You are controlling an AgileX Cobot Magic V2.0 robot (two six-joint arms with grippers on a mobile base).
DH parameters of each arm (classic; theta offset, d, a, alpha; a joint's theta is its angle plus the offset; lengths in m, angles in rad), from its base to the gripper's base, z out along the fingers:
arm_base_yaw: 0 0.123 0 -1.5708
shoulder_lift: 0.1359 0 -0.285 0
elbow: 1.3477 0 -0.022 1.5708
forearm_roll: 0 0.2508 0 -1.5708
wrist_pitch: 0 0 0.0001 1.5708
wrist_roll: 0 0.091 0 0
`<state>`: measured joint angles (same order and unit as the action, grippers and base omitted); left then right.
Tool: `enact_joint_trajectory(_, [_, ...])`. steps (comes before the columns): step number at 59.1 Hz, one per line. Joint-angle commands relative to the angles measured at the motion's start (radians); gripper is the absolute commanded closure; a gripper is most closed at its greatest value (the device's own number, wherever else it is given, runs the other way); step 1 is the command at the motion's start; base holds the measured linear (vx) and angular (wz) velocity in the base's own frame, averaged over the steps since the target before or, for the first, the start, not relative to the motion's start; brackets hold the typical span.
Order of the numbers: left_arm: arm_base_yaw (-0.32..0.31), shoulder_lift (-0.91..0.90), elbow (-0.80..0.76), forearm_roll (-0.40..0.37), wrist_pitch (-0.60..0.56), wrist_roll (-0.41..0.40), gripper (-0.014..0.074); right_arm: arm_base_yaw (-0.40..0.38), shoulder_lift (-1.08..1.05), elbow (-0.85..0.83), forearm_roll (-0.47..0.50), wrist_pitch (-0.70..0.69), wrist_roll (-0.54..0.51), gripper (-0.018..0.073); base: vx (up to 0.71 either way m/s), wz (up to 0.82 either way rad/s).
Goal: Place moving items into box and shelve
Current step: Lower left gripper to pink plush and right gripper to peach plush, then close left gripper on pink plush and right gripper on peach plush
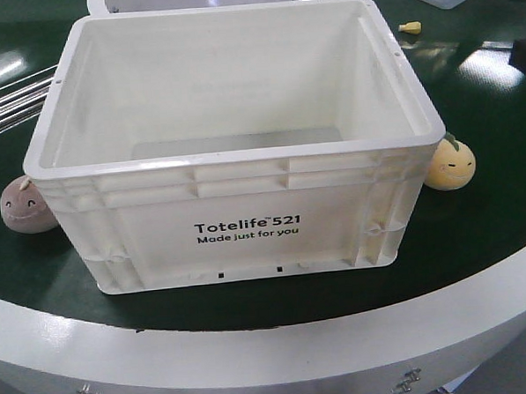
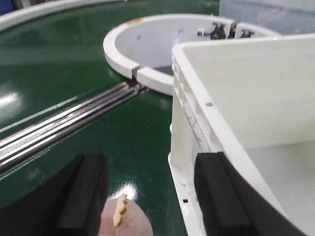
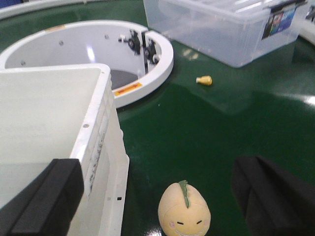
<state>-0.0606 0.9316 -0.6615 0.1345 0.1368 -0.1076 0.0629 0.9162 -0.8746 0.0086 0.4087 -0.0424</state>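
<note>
Two soft toys beside the box [image 1: 237, 207] in the front view: brown plush [image 1: 25, 205] just beside its lower corner at 9 o'clock, yellow plush [image 1: 449, 162] just beside it at 3 o'clock. Box upright and open-topped at the centre of the green bench [image 1: 486, 238], showing only bare white walls and a grey floor inside. Small yellow piece [image 1: 409, 27] at 1 o'clock, well apart.

Left wrist view: left claw [image 2: 150, 167] spread wide, gripping nothing, one black pad over the bench at 7 o'clock, the other in front of the box wall at 5 o'clock. Top of the brown plush low between them at 6 o'clock. White ring housing [image 2: 118, 49] at 12 o'clock, metal rails [image 2: 64, 123] at 9 o'clock.

Right wrist view: right claw [image 3: 155, 172] likewise wide and unloaded, yellow plush at 6 o'clock between its pads, box at 9 o'clock. Clear lidded bin [image 3: 231, 34] at 1 o'clock, contents not discernible.
</note>
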Motion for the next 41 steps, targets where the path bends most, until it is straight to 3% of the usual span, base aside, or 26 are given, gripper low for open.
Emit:
enact_joint_trajectory(1, [0.027, 0.078, -0.09, 0.0, -0.043, -0.012, 0.0089, -0.002, 0.083, -0.096, -0.009, -0.022, 0.007, -0.0083, 0.0, 0.0])
enact_joint_trajectory(11, [0.104, 0.182, -0.158, 0.0, -0.041, -0.034, 0.009, -0.007, 0.201, -0.161, -0.009, -0.018, 0.008, -0.0075, 0.0, 0.0])
enact_joint_trajectory(22, [0.167, 0.222, -0.166, 0.004, -0.04, -0.033, 0.009, -0.103, 0.268, -0.16, -0.003, -0.026, 0.042, -0.0068, 0.0, 0.0])
enact_joint_trajectory(41, [0.176, 0.37, -0.166, 0.001, -0.053, -0.034, 0.009, -0.13, 0.416, -0.16, 0.003, -0.027, 0.025, -0.005, 0.0, 0.0])
